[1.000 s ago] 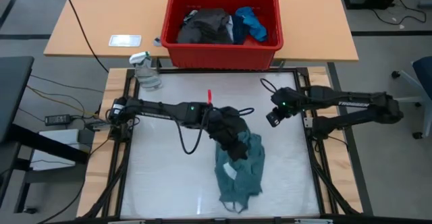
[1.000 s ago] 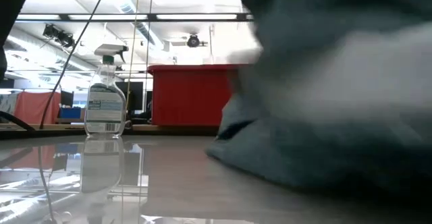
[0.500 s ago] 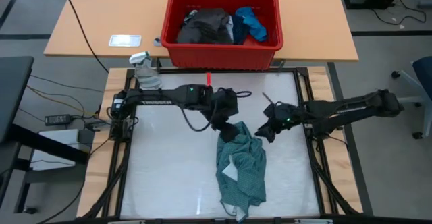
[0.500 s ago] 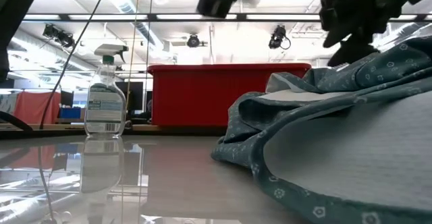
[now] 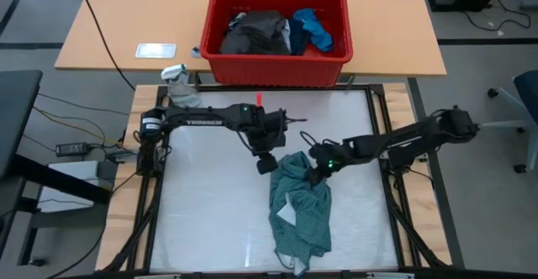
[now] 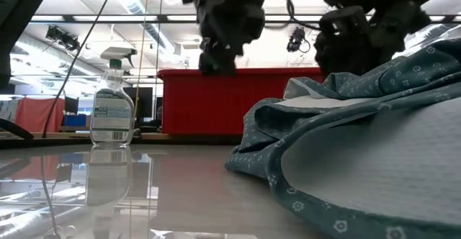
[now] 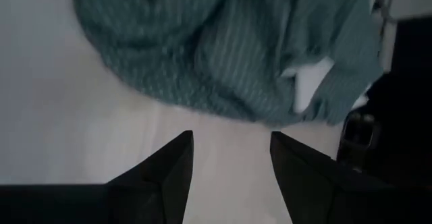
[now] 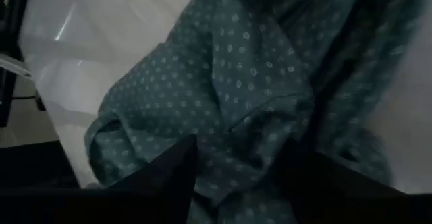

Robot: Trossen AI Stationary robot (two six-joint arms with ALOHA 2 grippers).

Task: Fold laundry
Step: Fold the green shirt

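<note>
Two end effectors flank my crumpled teal shirt mid-table: the right end effector, fingers parted and empty, sits over its near top edge, the left end effector parted just beside, the shirt's long axis running away from both.

light: bright overhead | glare: glossy table reflects ceiling lights | blur: left wrist view soft | right wrist: dim
</note>
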